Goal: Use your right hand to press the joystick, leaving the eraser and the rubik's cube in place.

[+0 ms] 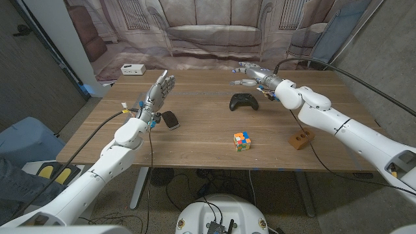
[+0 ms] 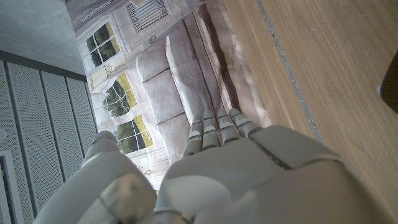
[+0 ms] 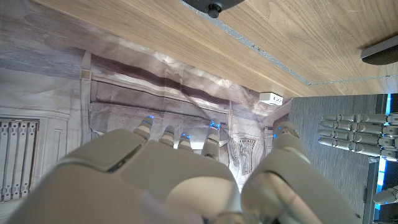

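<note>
The joystick (image 1: 244, 101) sits mid-bench toward the far edge; the right hand (image 1: 252, 75), fingers spread and empty, hovers just beyond it (nearer than the left hand (image 1: 160, 90)).

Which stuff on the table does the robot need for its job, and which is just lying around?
For the job:
joystick, to be pressed
right hand, open, behind it
cube and the dark eraser, to be left alone

Just lying about:
wooden block
white box, on the table's far left corner
left hand, open, raised
</note>
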Controlling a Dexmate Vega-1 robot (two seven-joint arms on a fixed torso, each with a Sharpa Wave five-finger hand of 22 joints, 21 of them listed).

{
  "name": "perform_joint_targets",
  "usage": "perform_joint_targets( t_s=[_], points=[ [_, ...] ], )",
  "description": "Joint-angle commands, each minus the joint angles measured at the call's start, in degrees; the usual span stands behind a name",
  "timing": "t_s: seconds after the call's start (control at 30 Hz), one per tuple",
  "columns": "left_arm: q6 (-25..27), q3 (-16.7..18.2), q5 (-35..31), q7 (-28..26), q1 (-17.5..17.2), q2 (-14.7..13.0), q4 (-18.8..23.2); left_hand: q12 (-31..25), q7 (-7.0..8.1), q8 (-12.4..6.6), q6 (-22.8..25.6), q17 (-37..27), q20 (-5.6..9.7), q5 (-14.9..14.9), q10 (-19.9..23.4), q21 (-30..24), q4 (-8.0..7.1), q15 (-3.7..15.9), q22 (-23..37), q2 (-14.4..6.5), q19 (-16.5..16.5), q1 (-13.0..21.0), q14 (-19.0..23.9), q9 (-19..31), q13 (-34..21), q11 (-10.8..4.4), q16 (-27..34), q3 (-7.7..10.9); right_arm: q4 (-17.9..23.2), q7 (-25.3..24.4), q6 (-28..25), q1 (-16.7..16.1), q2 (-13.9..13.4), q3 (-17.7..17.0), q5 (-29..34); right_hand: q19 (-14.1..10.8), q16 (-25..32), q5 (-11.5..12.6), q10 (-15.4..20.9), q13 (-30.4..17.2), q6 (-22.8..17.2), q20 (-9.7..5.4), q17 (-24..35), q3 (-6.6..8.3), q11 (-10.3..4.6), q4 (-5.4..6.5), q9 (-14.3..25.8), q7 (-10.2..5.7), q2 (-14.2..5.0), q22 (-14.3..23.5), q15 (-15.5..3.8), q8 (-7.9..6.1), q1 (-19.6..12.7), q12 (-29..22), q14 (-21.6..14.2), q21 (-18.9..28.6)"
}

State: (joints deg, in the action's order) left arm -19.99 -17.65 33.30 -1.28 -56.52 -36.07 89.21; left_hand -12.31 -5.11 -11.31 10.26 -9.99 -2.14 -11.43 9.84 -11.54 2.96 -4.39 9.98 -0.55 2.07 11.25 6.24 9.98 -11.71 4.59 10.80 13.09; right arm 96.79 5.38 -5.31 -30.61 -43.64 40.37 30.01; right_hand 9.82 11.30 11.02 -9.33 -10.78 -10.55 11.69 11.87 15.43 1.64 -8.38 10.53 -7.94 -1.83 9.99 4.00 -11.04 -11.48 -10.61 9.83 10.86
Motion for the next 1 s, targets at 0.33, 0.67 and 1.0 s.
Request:
perform_joint_targets(
  t_s=[0.33, 0.67, 1.0],
  points=[
    [1.2, -0.1, 0.0, 0.5, 0.0, -1.0, 1.3, -0.1, 0.01, 0.0, 0.6, -0.3, -0.44, 0.2, 0.8, 0.0, 0.31, -0.53, 0.3, -0.4, 0.5, 0.3, 0.5, 0.3, -0.1, 0.43, 0.1, 0.4, -2.2, 4.2, -1.7, 2.5, 1.7, 1.4, -2.1, 1.5, 0.6, -0.3, -1.7, -0.3, -5.3, 0.36, 0.2, 0.28, 1.21, 0.61, 0.2, 0.48, -0.86, 0.3, 0.76, -1.73, 0.4, -0.8, 8.8, 0.4],
    [0.7, 0.5, 0.6, 0.4, -0.5, -0.8, 1.4, -0.2, -1.53, 0.05, 0.8, -0.3, -0.32, 0.3, 1.1, 0.1, 0.48, -0.6, 0.3, -0.5, 0.5, 0.3, 0.7, 0.3, 0.0, 0.68, 0.1, 0.42, -2.6, 4.6, -3.1, 3.2, 2.1, 2.4, -1.5, 1.8, 0.6, -0.3, -1.8, -0.3, -5.6, 0.42, 0.2, 0.29, 1.12, 0.62, 0.2, 0.18, -0.91, 0.3, 0.94, -1.68, 0.5, -0.8, 8.8, 0.3],
    [0.3, 0.4, 0.4, 0.0, -0.9, -0.5, 1.5, -0.1, -2.02, 0.25, 0.7, -0.3, 0.86, 0.4, 1.0, -0.2, 0.64, -0.89, 0.3, -0.6, 1.2, 0.4, 0.8, 0.3, 0.1, 1.46, 0.1, 0.41, -3.8, 5.9, -3.3, 4.5, 2.4, 3.6, -1.1, 2.1, 0.6, -0.3, -1.9, -0.3, -5.7, 0.42, 0.2, 0.29, 1.08, 0.62, 0.2, 0.13, -0.94, 0.3, 0.94, -1.54, 0.5, -0.8, 8.8, 0.3]
  ],
)
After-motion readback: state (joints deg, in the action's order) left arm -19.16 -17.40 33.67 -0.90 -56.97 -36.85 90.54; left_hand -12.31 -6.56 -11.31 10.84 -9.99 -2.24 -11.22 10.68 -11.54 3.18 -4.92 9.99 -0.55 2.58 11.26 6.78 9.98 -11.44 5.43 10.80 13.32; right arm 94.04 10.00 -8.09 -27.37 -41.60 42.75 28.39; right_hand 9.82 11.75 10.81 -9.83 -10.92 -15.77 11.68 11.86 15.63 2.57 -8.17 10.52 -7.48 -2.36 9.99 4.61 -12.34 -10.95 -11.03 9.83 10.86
